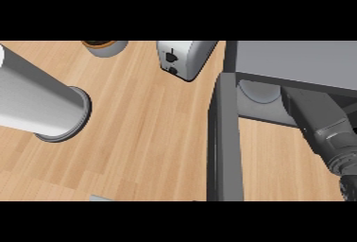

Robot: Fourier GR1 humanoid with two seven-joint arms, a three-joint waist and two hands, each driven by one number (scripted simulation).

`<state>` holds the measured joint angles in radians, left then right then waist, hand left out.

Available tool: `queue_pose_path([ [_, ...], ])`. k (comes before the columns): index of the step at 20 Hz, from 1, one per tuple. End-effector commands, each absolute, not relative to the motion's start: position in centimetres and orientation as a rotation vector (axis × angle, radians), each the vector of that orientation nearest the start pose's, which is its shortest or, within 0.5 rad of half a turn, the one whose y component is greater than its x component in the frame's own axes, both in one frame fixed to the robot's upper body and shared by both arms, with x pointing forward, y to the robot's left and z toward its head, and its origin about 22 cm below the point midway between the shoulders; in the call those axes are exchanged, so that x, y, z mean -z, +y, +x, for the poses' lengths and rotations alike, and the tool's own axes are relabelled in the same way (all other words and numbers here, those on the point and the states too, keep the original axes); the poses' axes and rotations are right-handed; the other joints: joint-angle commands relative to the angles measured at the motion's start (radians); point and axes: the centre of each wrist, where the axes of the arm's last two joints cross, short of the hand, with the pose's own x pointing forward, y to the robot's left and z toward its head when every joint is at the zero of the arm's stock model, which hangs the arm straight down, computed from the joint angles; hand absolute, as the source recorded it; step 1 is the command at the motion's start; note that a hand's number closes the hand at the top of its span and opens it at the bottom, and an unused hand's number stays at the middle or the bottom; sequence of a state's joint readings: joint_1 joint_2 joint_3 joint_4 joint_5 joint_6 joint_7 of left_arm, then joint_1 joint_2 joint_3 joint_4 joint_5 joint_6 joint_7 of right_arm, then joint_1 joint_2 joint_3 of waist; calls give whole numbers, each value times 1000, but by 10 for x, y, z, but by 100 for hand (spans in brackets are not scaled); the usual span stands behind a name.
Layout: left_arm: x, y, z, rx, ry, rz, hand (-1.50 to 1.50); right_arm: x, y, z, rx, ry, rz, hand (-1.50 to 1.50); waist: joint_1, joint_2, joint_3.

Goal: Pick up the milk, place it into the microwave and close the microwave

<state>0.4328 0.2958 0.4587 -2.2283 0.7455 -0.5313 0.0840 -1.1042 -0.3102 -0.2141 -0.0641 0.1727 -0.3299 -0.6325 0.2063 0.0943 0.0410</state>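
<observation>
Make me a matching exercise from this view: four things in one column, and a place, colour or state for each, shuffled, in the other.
Things:
1. toaster
2. microwave door
3. plant pot
4. counter

Descriptions:
A. standing open
B. light wood colour
C. between the plant pot and the microwave
D. at the top edge, brown inside

Pairs: 1-C, 2-A, 3-D, 4-B

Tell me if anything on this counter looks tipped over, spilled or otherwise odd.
Nothing looks spilled or damaged. The microwave door stands open, the right forearm reaches into the microwave, and the toaster sits upright. The milk isn't visible.
</observation>
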Motion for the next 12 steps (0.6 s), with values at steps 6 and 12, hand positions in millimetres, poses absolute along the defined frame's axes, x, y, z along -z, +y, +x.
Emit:
queue_pose_path([
  [6, -129, 358, 114, 189, -1879, -270, -150, -96, -191, 466, -302, -1896, -496, -150, 14, -22, -37],
  [12, -117, 351, 115, 149, -1844, -298, -150, -87, -195, 463, -193, -1900, -525, -150, -39, -34, -37],
])
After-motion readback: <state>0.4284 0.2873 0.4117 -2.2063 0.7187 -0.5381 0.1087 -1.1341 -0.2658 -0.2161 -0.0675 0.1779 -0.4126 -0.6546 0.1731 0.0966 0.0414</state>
